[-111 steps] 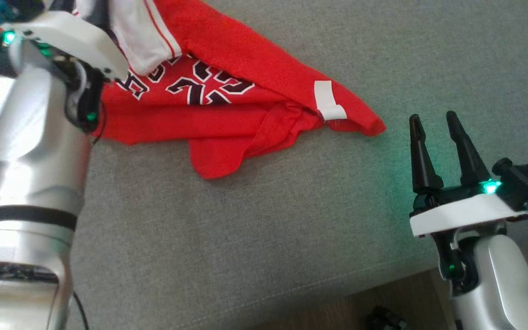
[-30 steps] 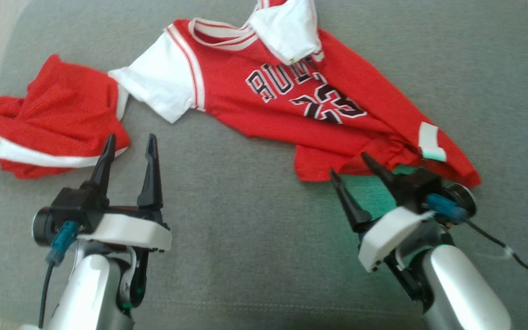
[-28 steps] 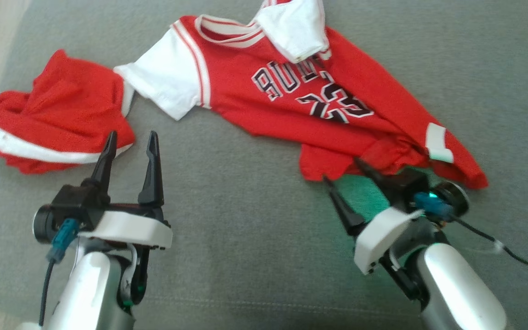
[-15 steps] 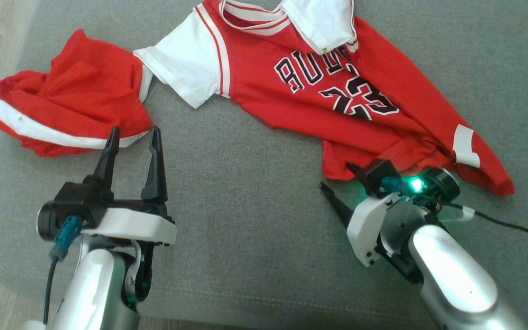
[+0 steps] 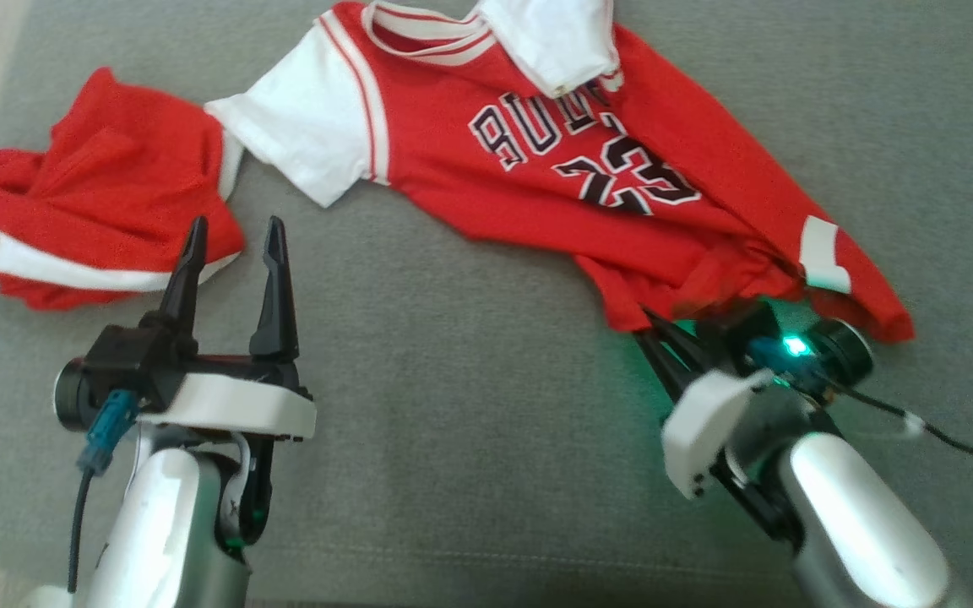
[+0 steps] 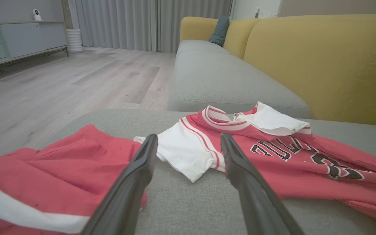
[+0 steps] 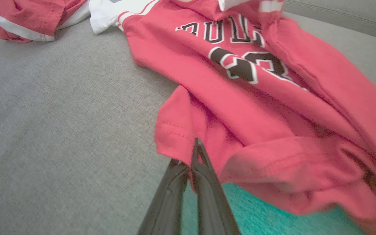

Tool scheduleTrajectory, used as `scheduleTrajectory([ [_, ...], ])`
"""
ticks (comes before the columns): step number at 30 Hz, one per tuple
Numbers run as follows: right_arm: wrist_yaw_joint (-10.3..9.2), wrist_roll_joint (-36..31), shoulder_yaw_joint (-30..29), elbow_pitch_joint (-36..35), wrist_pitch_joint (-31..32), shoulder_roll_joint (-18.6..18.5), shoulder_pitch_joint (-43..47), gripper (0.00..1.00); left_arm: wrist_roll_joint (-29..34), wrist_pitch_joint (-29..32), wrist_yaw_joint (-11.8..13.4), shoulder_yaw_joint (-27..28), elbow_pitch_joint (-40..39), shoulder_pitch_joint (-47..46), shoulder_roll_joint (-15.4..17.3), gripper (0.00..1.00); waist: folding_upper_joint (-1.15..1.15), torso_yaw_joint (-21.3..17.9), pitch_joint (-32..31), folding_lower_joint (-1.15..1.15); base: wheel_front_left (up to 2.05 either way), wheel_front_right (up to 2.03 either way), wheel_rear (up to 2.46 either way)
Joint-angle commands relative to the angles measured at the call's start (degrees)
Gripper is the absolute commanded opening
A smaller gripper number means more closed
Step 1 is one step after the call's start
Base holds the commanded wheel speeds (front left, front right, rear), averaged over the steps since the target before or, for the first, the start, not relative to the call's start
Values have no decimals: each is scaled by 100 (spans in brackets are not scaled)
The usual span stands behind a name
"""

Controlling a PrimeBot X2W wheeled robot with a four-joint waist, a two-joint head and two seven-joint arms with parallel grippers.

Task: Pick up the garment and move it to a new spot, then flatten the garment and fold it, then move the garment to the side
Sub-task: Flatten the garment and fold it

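The garment (image 5: pixel 453 160), a red jersey with white sleeves and dark lettering, lies spread and partly creased on the grey sofa seat (image 5: pixel 453 405). It also shows in the left wrist view as the garment (image 6: pixel 273 163) and close up in the right wrist view as the garment (image 7: pixel 240 98). My right gripper (image 5: pixel 649 325) is shut on the garment's near hem corner; the right gripper (image 7: pixel 188 155) pinches the cloth, one finger above it and one below. My left gripper (image 5: pixel 233 228) stands open and holds nothing, just in front of a pile of red shorts. Between the left gripper (image 6: pixel 188 137) fingers I see a white sleeve.
Crumpled red shorts with a white band (image 5: pixel 89 211) lie at the seat's left end, also seen as the shorts (image 6: pixel 54 169). A yellow backrest (image 6: pixel 321 65) rises behind the seat. Wooden floor (image 6: pixel 60 85) lies beyond the left edge. A black cable (image 5: pixel 959 443) trails from my right wrist.
My right gripper has gone from open to shut on the garment's near hem corner. The head camera has shifted a little. The left gripper stays open.
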Motion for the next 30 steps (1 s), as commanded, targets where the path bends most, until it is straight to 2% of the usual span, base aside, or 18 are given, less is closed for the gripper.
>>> scheduleTrajectory([
  [1, -5, 39, 5, -312, -31, -43, 105, 0, 66, -32, -19, 215, -216, -142, 63, 100, 0, -87, -16, 0, 0, 0, 0],
  [7, -5, 184, -356, -927, 212, -308, 656, 0, 120, -32, -38, 284, -243, -126, 93, 100, 0, -338, -59, 0, 0, 0, 0],
  [14, -5, 256, -857, -1311, 514, -590, 1078, 0, 152, -32, -57, 312, -241, -86, 107, 100, 0, -494, -111, 0, 0, 0, 0],
  [23, -5, 263, -1740, -1312, 651, -883, 1264, 0, 165, -32, -78, 314, -235, -72, 111, 100, 0, -531, -126, 0, 0, 0, 0],
  [30, -5, 186, -2662, -955, 451, -972, 1071, 0, 168, -32, -75, 317, -267, -78, 107, 100, 0, -536, -57, 0, 0, 0, 0],
])
